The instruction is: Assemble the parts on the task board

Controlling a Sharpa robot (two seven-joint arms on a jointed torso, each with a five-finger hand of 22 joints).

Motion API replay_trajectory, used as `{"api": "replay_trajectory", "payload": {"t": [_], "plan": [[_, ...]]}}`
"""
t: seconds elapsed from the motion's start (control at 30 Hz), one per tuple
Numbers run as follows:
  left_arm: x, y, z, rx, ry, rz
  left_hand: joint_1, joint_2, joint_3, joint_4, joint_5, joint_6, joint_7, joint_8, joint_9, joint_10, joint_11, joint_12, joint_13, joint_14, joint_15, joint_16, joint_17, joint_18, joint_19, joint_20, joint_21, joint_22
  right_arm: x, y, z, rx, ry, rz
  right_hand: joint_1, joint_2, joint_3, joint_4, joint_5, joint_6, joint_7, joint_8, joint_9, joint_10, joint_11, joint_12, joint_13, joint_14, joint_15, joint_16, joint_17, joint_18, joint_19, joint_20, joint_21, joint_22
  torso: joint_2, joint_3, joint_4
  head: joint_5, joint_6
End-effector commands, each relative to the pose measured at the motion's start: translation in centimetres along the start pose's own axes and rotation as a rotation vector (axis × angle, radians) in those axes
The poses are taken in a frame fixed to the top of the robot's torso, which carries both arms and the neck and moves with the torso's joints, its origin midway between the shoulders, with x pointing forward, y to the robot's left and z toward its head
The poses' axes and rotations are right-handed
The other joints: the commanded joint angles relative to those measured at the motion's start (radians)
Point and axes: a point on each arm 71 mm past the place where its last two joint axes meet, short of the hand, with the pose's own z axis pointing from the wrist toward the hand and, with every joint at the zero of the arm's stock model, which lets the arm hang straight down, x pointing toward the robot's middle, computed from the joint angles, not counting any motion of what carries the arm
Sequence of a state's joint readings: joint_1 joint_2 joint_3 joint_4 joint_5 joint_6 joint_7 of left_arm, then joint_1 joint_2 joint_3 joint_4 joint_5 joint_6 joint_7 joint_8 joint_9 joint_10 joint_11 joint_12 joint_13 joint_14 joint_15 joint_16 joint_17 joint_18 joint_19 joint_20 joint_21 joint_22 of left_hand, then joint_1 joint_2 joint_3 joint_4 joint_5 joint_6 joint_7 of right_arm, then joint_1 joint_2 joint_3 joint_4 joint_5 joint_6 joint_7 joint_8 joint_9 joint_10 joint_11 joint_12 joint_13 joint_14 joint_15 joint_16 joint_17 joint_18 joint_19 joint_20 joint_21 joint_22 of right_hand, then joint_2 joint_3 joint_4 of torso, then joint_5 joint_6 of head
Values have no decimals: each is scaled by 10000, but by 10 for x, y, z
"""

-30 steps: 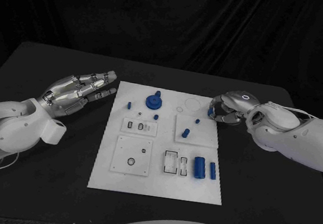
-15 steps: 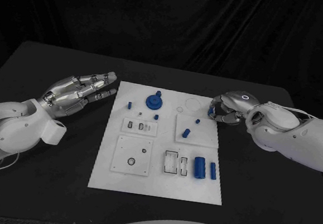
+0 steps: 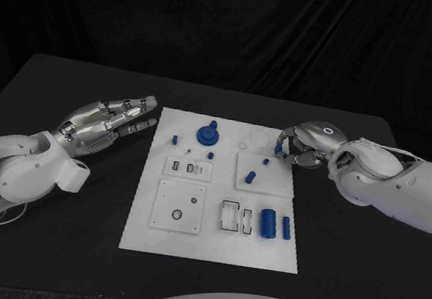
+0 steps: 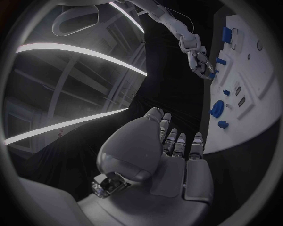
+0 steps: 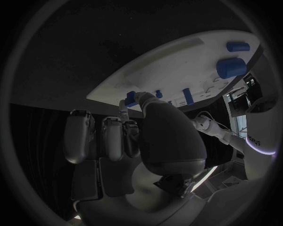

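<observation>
Head view, left to right. Left hand (image 3: pixel 106 123) sits left of centre, over bare table (image 3: pixel 62 83) just off the board's upper left corner, fingers straight and spread, holding nothing.

White board (image 3: pixel 207 250) lies mid-frame. On it: a round knobbed piece (image 3: pixel 208 133) near the upper middle, a small peg (image 3: pixel 174 141) just left of that, two cylinders (image 3: pixel 267 221) lying side by side at lower right, and another small peg (image 3: pixel 249 177) on the raised square plate right of centre.

Right hand (image 3: pixel 301 148) hangs at the board's upper right edge, fingers curled. A small blue piece (image 5: pixel 131 97) shows at its fingertips in the right wrist view, seemingly pinched, just above the board.

Risks, as judgement: the pinch looks shallow, so the piece could twist or drop if the hand tilts. It might also come down off its hole and jam, because the curled fingers partly hide it from above.
</observation>
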State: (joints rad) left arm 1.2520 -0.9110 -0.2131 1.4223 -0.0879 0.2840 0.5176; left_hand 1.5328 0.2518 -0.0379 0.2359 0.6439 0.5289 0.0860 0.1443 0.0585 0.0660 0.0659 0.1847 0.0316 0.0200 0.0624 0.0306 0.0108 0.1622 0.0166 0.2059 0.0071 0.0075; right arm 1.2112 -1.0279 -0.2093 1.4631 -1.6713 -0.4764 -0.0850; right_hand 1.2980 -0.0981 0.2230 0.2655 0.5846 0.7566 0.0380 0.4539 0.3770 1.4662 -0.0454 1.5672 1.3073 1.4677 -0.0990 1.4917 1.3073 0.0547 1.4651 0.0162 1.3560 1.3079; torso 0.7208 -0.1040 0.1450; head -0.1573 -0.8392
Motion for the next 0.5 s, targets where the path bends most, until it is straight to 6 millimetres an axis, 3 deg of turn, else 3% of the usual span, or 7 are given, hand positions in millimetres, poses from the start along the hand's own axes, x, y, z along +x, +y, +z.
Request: {"api": "replay_trajectory", "payload": {"t": [0.03, 0.17, 0.27, 0.33, 0.43, 0.5], "plan": [[1, 0, 1, 63, 115, -76, 31, 6, 34, 11, 59, -52, 41, 19, 7, 46, 31, 30, 7, -16, 83, 43, 9, 198, 17, 53, 45, 11, -11, 11, 0, -256, -840, 165, 119, -41, 46, -28, 50, 108, 5, 36, 16, 1046, -41, 36, 2635, 836, -58, 29, 1778, -80, 204, -57, 29, 2019, 17, 8, -14, -11, -20], [2, 0, 1, 50, 125, -77, 31, 6, 34, 11, 59, -52, 41, 19, 7, 46, 31, 30, 7, -16, 83, 43, 9, 198, 17, 53, 45, 11, -16, 29, -1, -581, -989, 319, 158, -64, 67, -64, 63, 128, 20, 30, 17, 1046, -37, 36, 2635, 836, -60, 19, 1765, -74, 196, -63, 0, 2010, 26, 2, -27, 45, -32], [2, 1, 2, 47, 145, -85, 31, 6, 34, 11, 59, -52, 41, 19, 7, 46, 31, 30, 7, -16, 83, 43, 9, 198, 17, 53, 45, 11, -18, 50, 0, -1046, -986, 370, 182, -74, 82, -91, 65, 150, 40, 29, 19, 1046, -27, 36, 2635, 837, -58, 15, 1758, -72, 196, -67, -9, 2007, 30, -5, -17, 90, 34], [2, 1, 2, 40, 151, -86, 31, 6, 34, 11, 59, -52, 41, 19, 7, 46, 31, 30, 7, -16, 83, 43, 9, 198, 17, 53, 45, 11, -19, 61, 1, -1282, -929, 414, 190, -75, 87, -101, 63, 158, 47, 28, 21, 1046, -24, 36, 2635, 835, -57, 4, 1745, -66, 187, -67, -34, 2000, 35, -7, -3, 88, -28], [2, 1, 2, 31, 159, -88, 31, 6, 34, 11, 59, -52, 41, 19, 7, 46, 31, 30, 7, -16, 83, 43, 9, 198, 17, 53, 45, 11, -18, 77, 4, -1640, -789, 462, 207, -81, 98, -126, 56, 177, 62, 28, 23, 1046, -14, 36, 2635, 836, -53, 3, 1742, -66, 188, -68, -38, 1998, 43, -18, 32, 63, 21], [2, 1, 3, 29, 167, -90, 31, 6, 34, 11, 59, -52, 41, 19, 7, 46, 31, 30, 7, -16, 83, 43, 9, 198, 17, 53, 45, 11, -18, 86, 6, -1842, -652, 483, 214, -85, 102, -139, 51, 177, 66, 23, 22, 1046, -11, 36, 2635, 833, -51, -9, 1728, -60, 179, -68, -64, 1990, 44, -14, 36, 54, -40]]}}
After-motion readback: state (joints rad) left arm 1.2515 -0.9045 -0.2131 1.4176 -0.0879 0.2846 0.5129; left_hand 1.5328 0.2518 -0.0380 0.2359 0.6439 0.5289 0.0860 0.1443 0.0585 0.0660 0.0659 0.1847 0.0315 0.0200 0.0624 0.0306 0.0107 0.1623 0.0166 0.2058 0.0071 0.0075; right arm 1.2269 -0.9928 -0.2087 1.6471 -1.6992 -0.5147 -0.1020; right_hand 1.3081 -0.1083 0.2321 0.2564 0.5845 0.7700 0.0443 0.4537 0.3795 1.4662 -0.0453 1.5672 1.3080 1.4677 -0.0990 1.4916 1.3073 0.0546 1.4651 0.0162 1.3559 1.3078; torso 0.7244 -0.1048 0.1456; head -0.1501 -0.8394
